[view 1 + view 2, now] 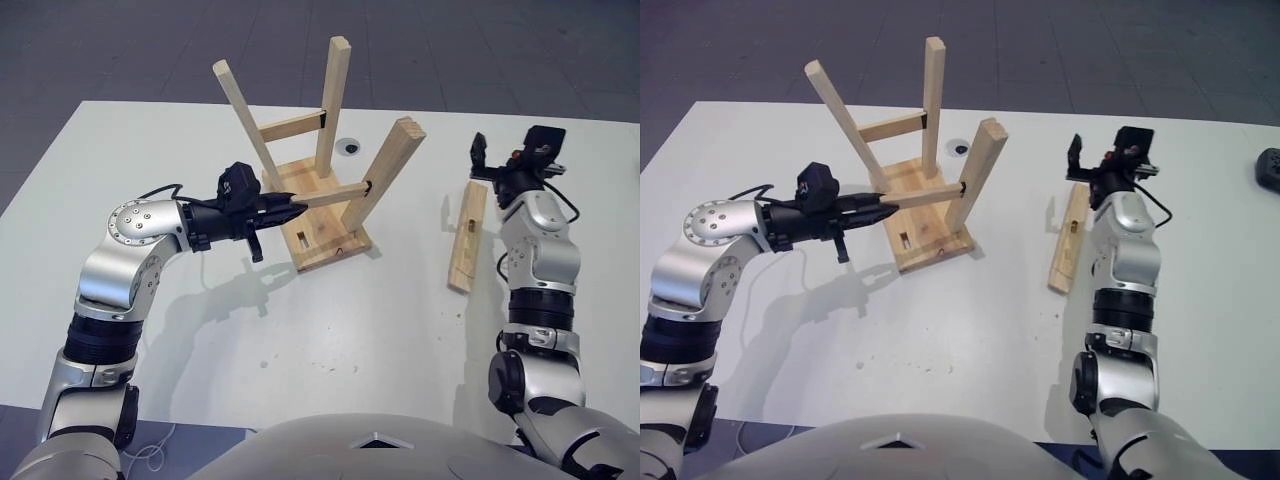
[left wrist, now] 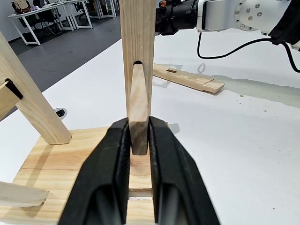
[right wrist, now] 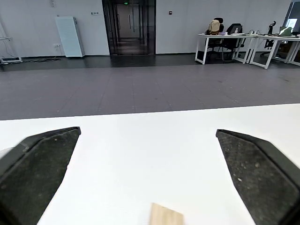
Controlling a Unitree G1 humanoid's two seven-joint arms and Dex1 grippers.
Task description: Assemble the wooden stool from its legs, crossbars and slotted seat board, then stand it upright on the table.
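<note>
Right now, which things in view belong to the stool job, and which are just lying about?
Job:
seat board
three fitted legs
fitted crossbar
second crossbar, held in the left gripper
loose leg, lying near the open right gripper

Lying about:
cable hole in the table
dark object at the table's right

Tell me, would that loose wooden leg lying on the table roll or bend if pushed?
The loose leg has flat sides and lies flat on the table, so it would probably slide rather than roll. Being solid-looking wood, it likely stays stiff. Slim, so probably light.
</note>
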